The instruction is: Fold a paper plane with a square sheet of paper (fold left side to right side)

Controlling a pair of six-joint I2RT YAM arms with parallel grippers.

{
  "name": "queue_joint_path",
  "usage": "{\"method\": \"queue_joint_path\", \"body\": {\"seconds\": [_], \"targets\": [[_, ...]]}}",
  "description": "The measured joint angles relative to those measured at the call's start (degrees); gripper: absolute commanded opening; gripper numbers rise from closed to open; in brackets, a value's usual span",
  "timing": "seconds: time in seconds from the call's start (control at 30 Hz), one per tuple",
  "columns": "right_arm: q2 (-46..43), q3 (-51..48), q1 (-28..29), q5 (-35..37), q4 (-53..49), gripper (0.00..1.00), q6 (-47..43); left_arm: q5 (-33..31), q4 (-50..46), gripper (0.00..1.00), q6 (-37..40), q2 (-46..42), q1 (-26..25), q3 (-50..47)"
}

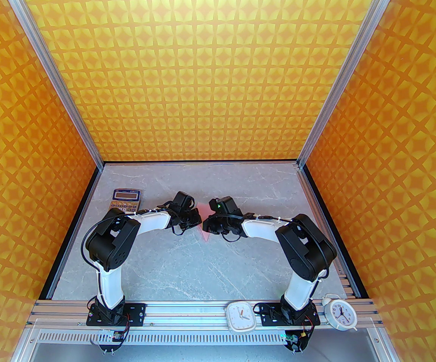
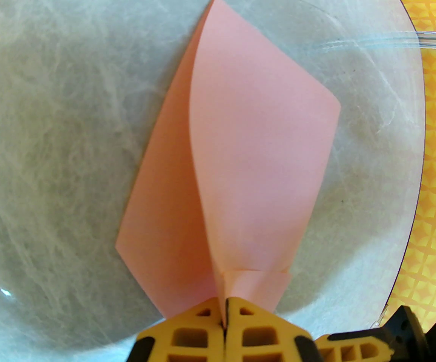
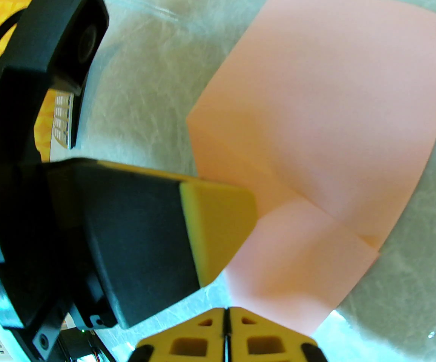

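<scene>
The pale-pink square sheet of paper lies on the grey table, folded to a pointed shape, with one flap curling up off the layer below. My left gripper is shut on the sheet's near corner, where a small folded tab shows. In the top view both grippers meet over the paper, the left gripper from the left and the right gripper from the right. In the right wrist view the right gripper is shut at the sheet's near edge, with no paper seen between its tips. The right finger is over the paper there.
An orange-keyed calculator lies at the table's back left, behind the left arm. Two white clocks stand on the front rail near the right arm's base. Patterned orange walls close in three sides.
</scene>
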Motion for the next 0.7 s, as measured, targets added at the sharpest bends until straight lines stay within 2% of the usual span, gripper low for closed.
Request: {"method": "queue_joint_path", "body": {"seconds": [0.3,0.7], "targets": [[3.7,0.0,0.0,0.0,-1.6,0.07,-0.7,0.0,-1.0,0.00,0.0,0.1,-0.2,0.7],[3.8,1.8,1.3,1.6,-5.2,0.07,-3.1,-0.4,-2.1,0.00,0.0,0.7,-0.4,1.1]]}}
